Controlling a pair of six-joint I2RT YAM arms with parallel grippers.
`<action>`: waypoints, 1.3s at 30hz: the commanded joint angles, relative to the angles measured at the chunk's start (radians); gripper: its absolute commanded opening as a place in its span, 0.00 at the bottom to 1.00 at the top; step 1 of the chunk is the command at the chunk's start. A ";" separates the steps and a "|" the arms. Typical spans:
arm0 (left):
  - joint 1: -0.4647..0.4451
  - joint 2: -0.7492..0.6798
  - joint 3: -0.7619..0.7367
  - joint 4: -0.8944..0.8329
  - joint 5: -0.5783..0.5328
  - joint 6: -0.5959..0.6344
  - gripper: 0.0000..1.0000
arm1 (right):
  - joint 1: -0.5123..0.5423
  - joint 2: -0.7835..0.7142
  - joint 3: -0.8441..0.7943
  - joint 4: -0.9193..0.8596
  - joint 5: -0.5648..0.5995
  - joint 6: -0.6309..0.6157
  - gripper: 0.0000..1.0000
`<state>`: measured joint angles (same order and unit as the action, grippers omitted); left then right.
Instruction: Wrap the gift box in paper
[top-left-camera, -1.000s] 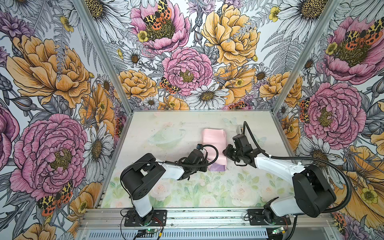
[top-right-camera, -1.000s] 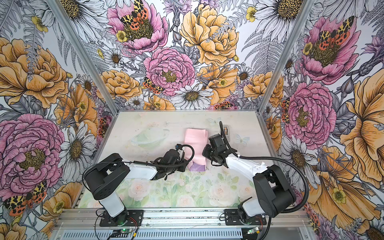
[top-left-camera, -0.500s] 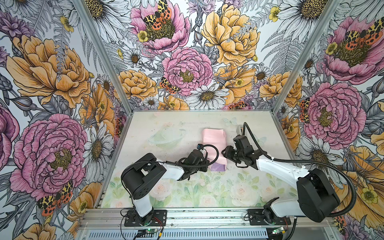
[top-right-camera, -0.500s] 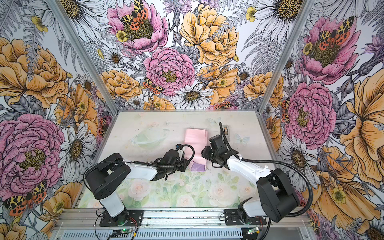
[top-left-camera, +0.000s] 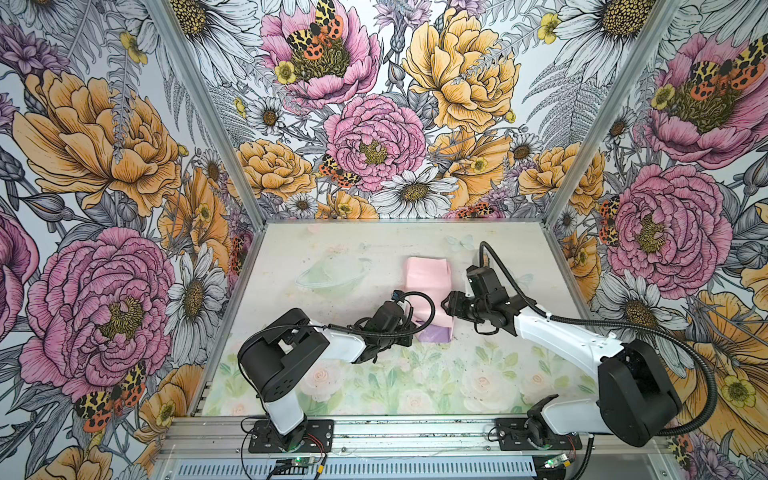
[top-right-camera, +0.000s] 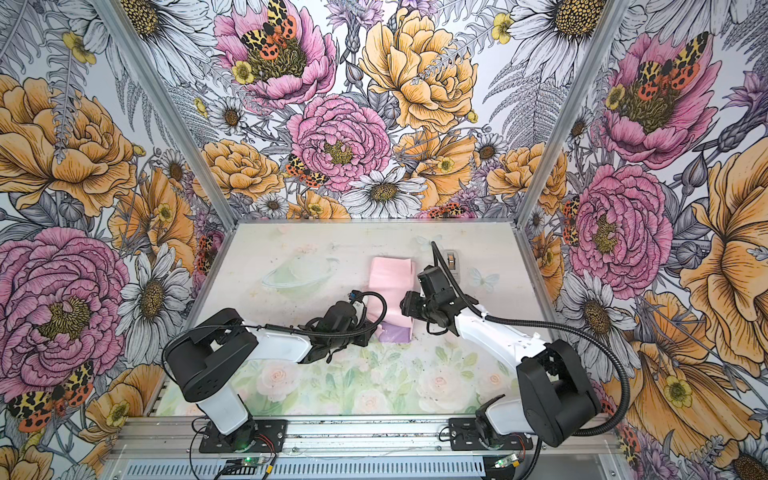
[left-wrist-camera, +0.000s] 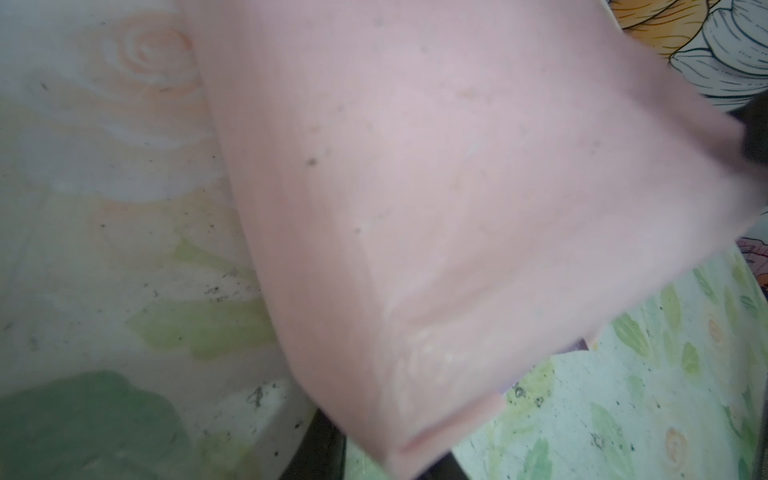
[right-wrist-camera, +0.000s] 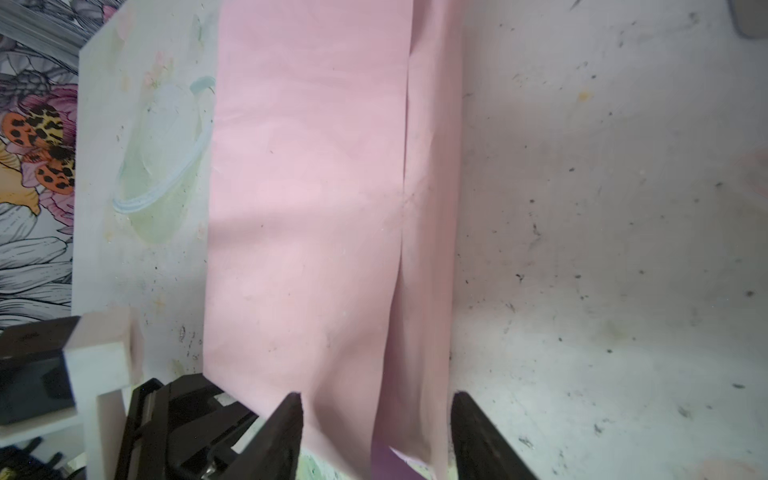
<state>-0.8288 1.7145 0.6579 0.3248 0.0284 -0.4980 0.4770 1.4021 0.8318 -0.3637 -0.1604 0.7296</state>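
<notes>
The paper (top-left-camera: 428, 282) (top-right-camera: 390, 278) lies mid-table as a long folded bundle, pale pink outside, with its lilac face (top-left-camera: 434, 334) showing at the near end. The gift box is hidden under it. My left gripper (top-left-camera: 411, 332) (top-right-camera: 368, 330) sits low at the bundle's near left corner. In the left wrist view that pink corner (left-wrist-camera: 415, 187) runs down between its dark jaws, with the gripper (left-wrist-camera: 386, 461) slightly open. My right gripper (top-left-camera: 446, 307) (right-wrist-camera: 376, 415) is open, its fingers (right-wrist-camera: 286, 432) straddling the paper's overlapping seam (right-wrist-camera: 399, 291) near the right edge.
A grey tape dispenser (top-right-camera: 451, 262) stands at the back right, behind the right arm. Floral walls close in the table (top-left-camera: 353, 374) on three sides. A metal rail (top-left-camera: 415, 432) with both arm bases runs along the front edge.
My right gripper's jaws have opened wide and it has shifted slightly left over the paper's near end. The left gripper and the bundle have barely moved.
</notes>
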 joint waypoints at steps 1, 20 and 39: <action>0.007 -0.039 -0.018 0.000 0.005 0.009 0.24 | 0.005 0.026 0.036 -0.061 0.020 -0.047 0.58; 0.020 -0.059 -0.040 -0.007 0.020 0.007 0.30 | 0.009 -0.059 0.009 -0.066 -0.028 -0.179 0.63; 0.032 -0.066 -0.011 0.018 0.048 0.002 0.30 | 0.014 0.015 -0.012 -0.067 0.082 -0.167 0.57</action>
<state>-0.8062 1.6638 0.6262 0.3191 0.0490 -0.4980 0.4858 1.4071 0.8333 -0.4301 -0.1143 0.5594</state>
